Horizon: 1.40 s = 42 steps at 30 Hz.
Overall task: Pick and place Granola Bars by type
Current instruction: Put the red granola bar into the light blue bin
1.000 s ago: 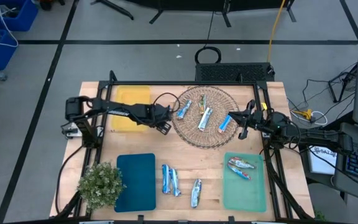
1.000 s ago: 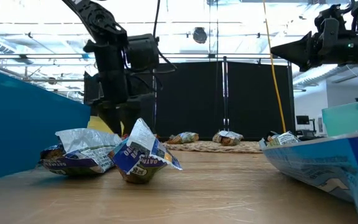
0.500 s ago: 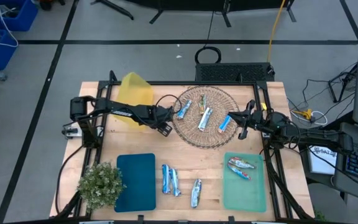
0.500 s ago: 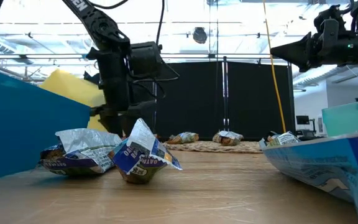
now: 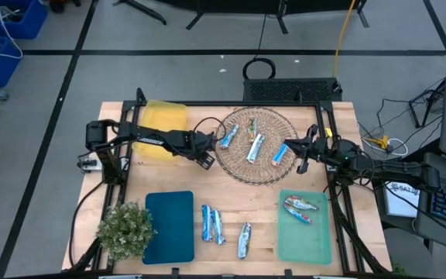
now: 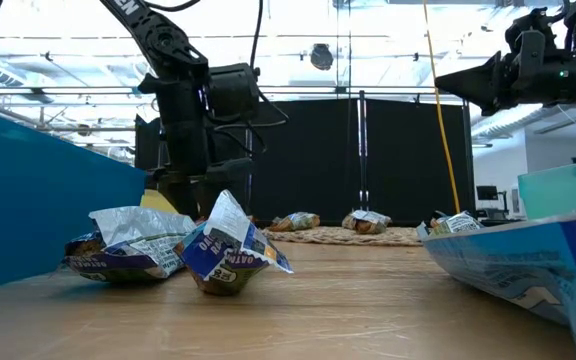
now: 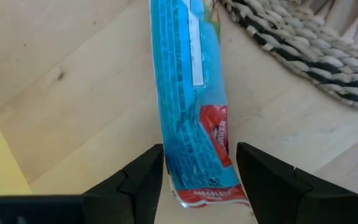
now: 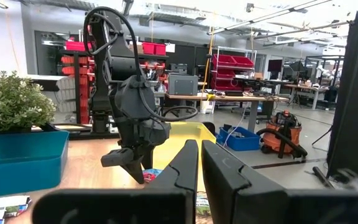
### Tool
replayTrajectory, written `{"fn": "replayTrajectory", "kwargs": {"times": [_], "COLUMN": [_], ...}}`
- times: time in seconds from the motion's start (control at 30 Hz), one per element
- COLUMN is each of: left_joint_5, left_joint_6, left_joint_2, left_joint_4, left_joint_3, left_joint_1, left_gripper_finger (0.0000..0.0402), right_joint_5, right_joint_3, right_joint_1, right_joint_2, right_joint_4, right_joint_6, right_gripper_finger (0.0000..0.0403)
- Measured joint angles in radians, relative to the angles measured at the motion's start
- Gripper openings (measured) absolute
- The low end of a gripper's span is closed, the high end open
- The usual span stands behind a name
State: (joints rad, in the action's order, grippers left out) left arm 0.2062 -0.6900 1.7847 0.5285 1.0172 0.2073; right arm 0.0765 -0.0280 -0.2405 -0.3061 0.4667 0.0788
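A blue foil granola bar (image 7: 188, 93) with a red label lies on the wood just left of the round wicker basket (image 5: 263, 172). My left gripper (image 7: 197, 180) points down over the bar's near end, open, one finger on each side; from above the gripper (image 5: 205, 153) covers the bar. Four bars (image 5: 255, 147) lie in the basket, three (image 5: 217, 226) on the bare wood near the front edge, and two (image 5: 300, 208) on the green mat (image 5: 304, 240). My right gripper (image 5: 297, 157) hangs shut in the air at the basket's right side. My left gripper straddles the bar's red-labelled end (image 7: 211, 186) from above, fingers across the bar. One finger (image 7: 145, 177) stands right at the bar's long edge; a sliver of wood shows before the other finger (image 7: 263, 180). Whether either touches the bar I cannot tell. The bar lies flat on the table.
A yellow mat (image 5: 159, 124) lies under my left arm at the far left. A teal mat (image 5: 170, 226) and a small potted plant (image 5: 126, 230) stand at the near left. Bare wood shows between the basket and the front bars.
The yellow mat flipped up at its far side half a second ago and has dropped back flat, a little nearer the table's far edge than before. Both grippers have kept their places and their fingers have not changed.
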Motion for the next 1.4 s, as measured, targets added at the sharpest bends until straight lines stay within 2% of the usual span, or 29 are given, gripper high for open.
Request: {"fn": "replayTrajectory", "kwargs": {"times": [0.1, 0.17, 0.37, 0.4, 0.63, 0.9, 1.03, 1.1, 1.23, 1.4], "left_joint_5": [-0.006, -0.034, -0.061, -0.052, -0.006, 0.182, 0.310, 0.339, 0.305, 0.107], "left_joint_6": [-0.011, -0.011, 0.044, 0.054, 0.176, 0.309, 0.452, 0.562, 0.813, 1.023], "left_joint_2": [0.000, 0.000, -0.002, -0.002, -0.017, -0.160, -0.229, -0.245, -0.249, -0.248], "left_joint_4": [-0.001, -0.003, -0.021, -0.030, -0.096, -0.111, -0.162, -0.225, -0.447, -0.843], "left_joint_3": [0.000, 0.000, 0.001, 0.001, 0.001, 0.001, 0.002, 0.002, -0.019, -0.155], "left_joint_1": [0.000, 0.000, -0.010, -0.016, -0.075, -0.194, -0.276, -0.311, -0.356, -0.331], "left_gripper_finger": [0.0194, 0.0169, 0.0038, 0.0033, 0.0030, 0.0027, 0.0027, 0.0026, 0.0025, 0.0025], "right_joint_5": [0.000, 0.000, 0.000, 0.000, 0.000, 0.000, -0.002, -0.002, -0.002, -0.004], "right_joint_3": [0.000, 0.000, 0.000, 0.000, 0.000, 0.000, 0.000, 0.000, 0.000, 0.000], "right_joint_1": [0.000, 0.000, 0.000, 0.000, 0.000, 0.000, 0.000, 0.000, 0.000, 0.000], "right_joint_2": [0.000, 0.000, 0.000, 0.000, 0.000, -0.005, -0.011, -0.013, -0.016, -0.018], "right_joint_4": [0.000, 0.000, 0.000, 0.000, 0.000, -0.006, -0.007, -0.007, -0.003, 0.001], "right_joint_6": [0.000, -0.001, -0.014, -0.014, -0.014, -0.042, -0.050, -0.050, -0.050, -0.066], "right_gripper_finger": [0.0016, 0.0016, 0.0016, 0.0016, 0.0016, 0.0016, 0.0016, 0.0016, 0.0016, 0.0016]}}
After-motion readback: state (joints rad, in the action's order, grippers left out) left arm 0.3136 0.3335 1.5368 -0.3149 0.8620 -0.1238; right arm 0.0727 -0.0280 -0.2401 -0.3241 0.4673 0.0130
